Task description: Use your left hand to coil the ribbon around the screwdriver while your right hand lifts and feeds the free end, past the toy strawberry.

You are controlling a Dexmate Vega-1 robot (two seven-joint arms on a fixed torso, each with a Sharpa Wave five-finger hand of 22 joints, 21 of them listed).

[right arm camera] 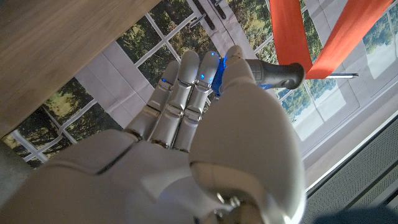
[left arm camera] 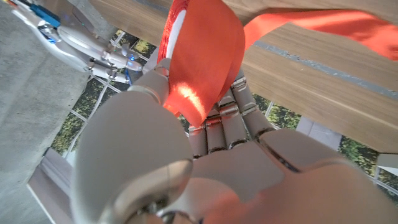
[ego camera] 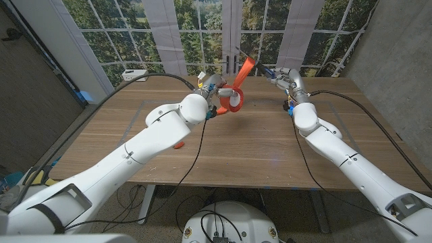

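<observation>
An orange ribbon hangs in a loop above the far middle of the table. My left hand grips that loop, and in the left wrist view the ribbon runs over the fingers of the left hand. The ribbon's upper end is draped over the shaft of a screwdriver. My right hand holds the screwdriver by its blue and dark handle, up in the air. A small red thing, perhaps the toy strawberry, peeks out from under my left forearm.
A white power box sits at the table's back left corner. Black cables run over the back of the wooden table on both sides. Windows stand behind the far edge.
</observation>
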